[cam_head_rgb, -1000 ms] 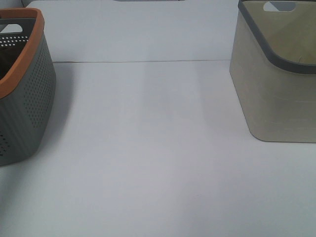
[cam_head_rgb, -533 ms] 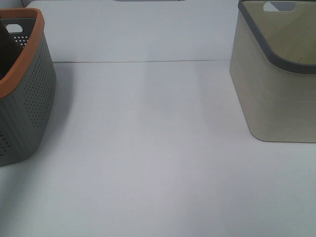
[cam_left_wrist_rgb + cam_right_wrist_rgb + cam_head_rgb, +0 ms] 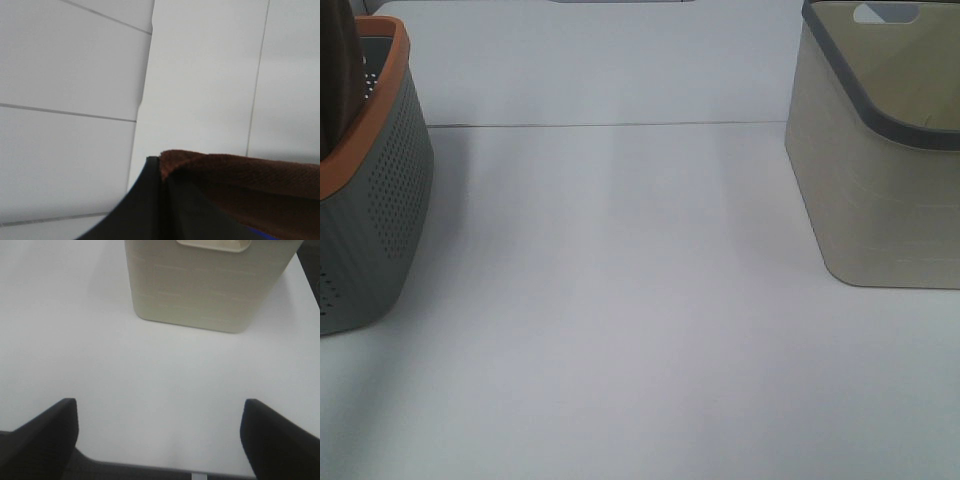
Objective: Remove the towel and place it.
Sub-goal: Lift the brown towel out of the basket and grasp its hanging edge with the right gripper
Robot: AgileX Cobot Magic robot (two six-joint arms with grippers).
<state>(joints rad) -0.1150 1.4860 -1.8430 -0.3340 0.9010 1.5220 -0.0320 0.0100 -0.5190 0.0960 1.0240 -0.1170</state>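
Note:
The dark reddish-brown towel (image 3: 338, 80) hangs in a tall fold above the grey basket with an orange rim (image 3: 380, 170) at the left edge of the high view. In the left wrist view my left gripper (image 3: 162, 167) is shut on the towel (image 3: 250, 185), its black fingers (image 3: 150, 210) pinched on the plush edge, with the white wall behind. The left gripper itself is outside the high view. My right gripper (image 3: 160, 440) is open and empty above the white table, its fingers (image 3: 45, 430) wide apart.
A beige basket with a grey rim (image 3: 880, 190) stands at the right; it also shows in the right wrist view (image 3: 210, 285). A sliver of blue cloth (image 3: 260, 234) shows below the towel. White table (image 3: 620, 300) lies between the baskets.
The towel has risen out of the grey basket, from barely visible inside to a tall fold above the rim. The right side has not changed.

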